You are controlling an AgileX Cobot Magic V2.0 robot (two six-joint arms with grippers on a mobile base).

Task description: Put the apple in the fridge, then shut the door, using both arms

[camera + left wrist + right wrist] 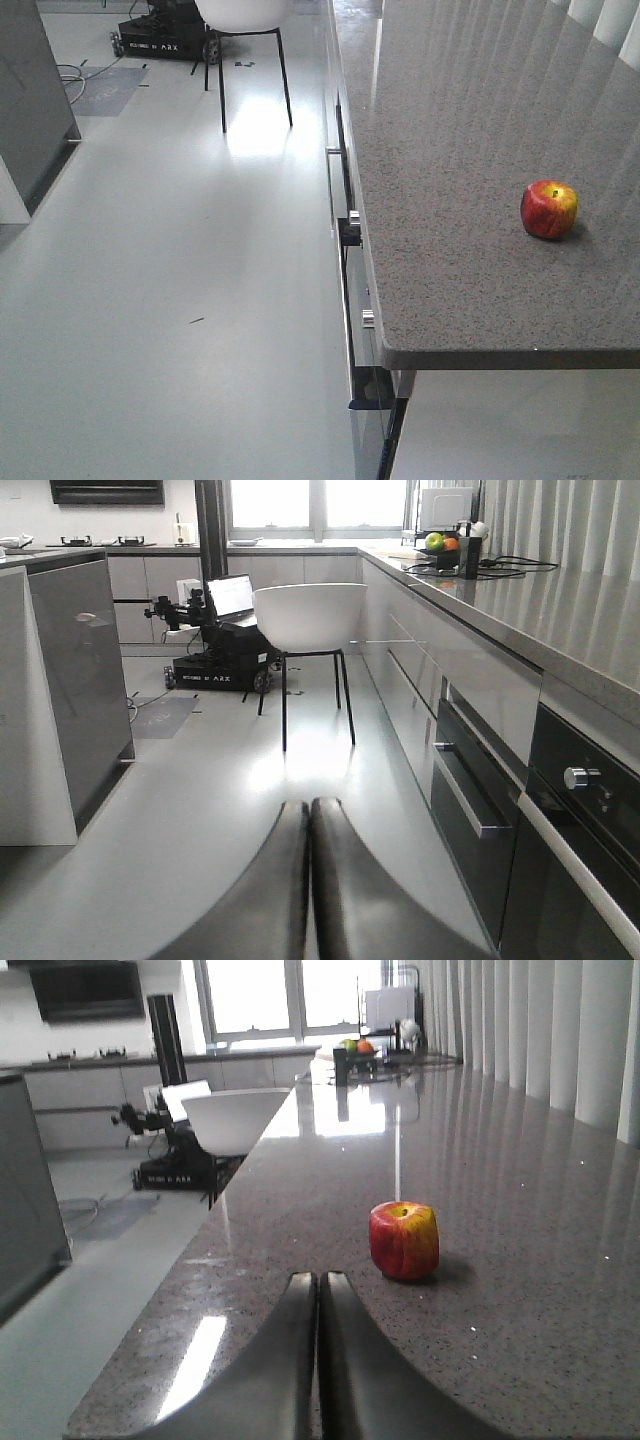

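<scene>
**While the apple sat ahead and to the right, the right arm owned the reach**

As I looked down the right wrist view, the apple (404,1240) sat on the grey stone bench (520,1160), upright with its stem dimple on top. It lay ahead of the right pincer (318,1282) and off to that pincer's right, near but apart. The pincer's two fingers were pressed together with nothing between them.

The fruit was round, with no long axis to line up on, so I judged the approach angle mattered little. What counted was the offset: spread the fingers first, swing right, then go forward.

On the left wrist view, the left pincer (308,808) was likewise closed and empty. It hung over the floor (200,810) beside the drawer fronts (450,710), higher than the bench top, with no apple in its sight.

The front camera showed the apple standing alone, back from the bench's near edge. Right arm nearer, no contest, I reckoned.
</scene>
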